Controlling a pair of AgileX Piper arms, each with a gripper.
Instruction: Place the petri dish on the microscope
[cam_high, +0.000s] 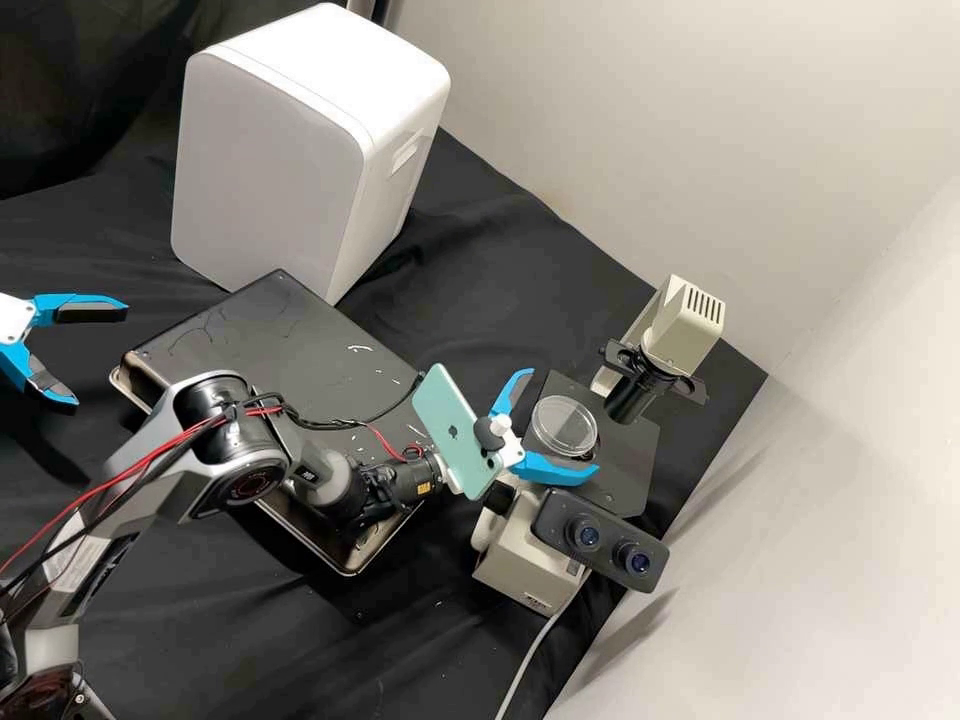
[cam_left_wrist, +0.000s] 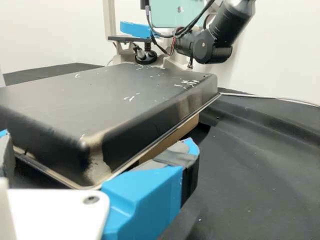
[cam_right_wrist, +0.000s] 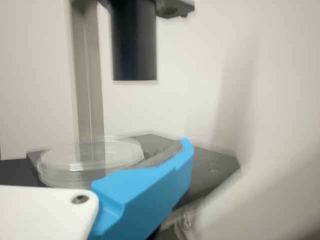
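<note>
Crowding the petri dish (cam_high: 565, 425): condenser (cam_high: 628, 396), eyepieces (cam_high: 610, 548).

- A black cloth (cam_high: 500, 240) is covering the bench and wrinkling toward the back.
- A plain white wall (cam_high: 700, 120) is running behind the bench and meeting a pale side wall (cam_high: 860, 480) on the right.
- A white boxy cabinet (cam_high: 300, 150) is standing on the cloth at the back left.
- Dark fabric (cam_high: 70, 90) is hanging in the far left corner.
- Soft light is casting faint shadows on the side wall.
</note>
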